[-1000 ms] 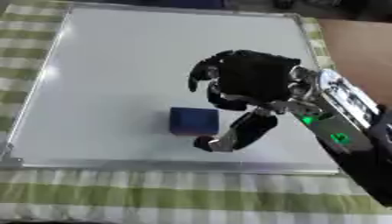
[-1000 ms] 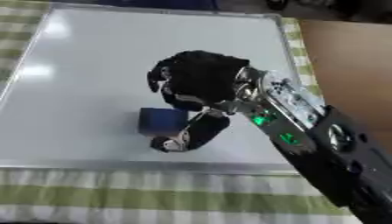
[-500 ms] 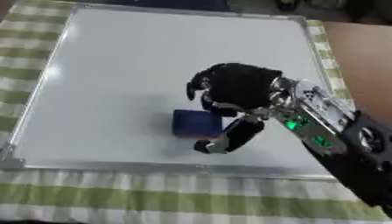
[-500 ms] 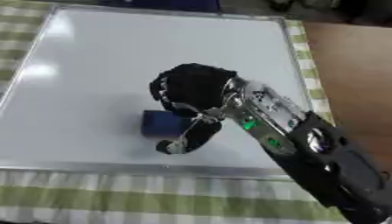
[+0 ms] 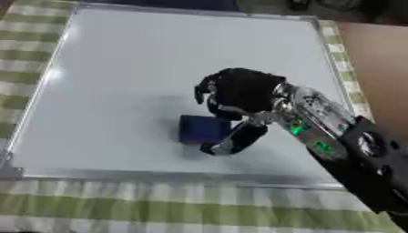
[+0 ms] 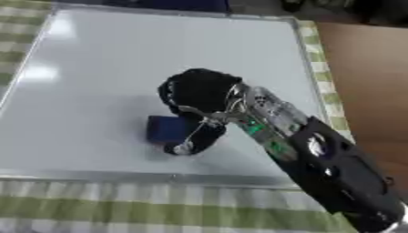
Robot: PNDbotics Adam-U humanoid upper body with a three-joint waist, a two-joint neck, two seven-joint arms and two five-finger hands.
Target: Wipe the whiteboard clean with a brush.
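Observation:
A white whiteboard (image 5: 127, 68) with a metal frame lies flat on the table; I see no marks on its surface. A small dark blue block, the brush (image 5: 201, 129), rests on the board near its lower middle. My right hand (image 5: 239, 93) comes in from the lower right, black and curled, its fingers over the brush's right side and its thumb (image 5: 235, 139) below it. The fingers partly hide the brush's right edge. My left hand shows in neither view.
A green and white checked cloth (image 5: 159, 209) covers the table around the board. A brown surface (image 5: 374, 59) lies to the right of the board. Dark shapes show at the far edge.
My right hand has moved down and a little sideways; the brush has stayed almost in place on the board. The whole picture has shifted slightly, so the camera moved.

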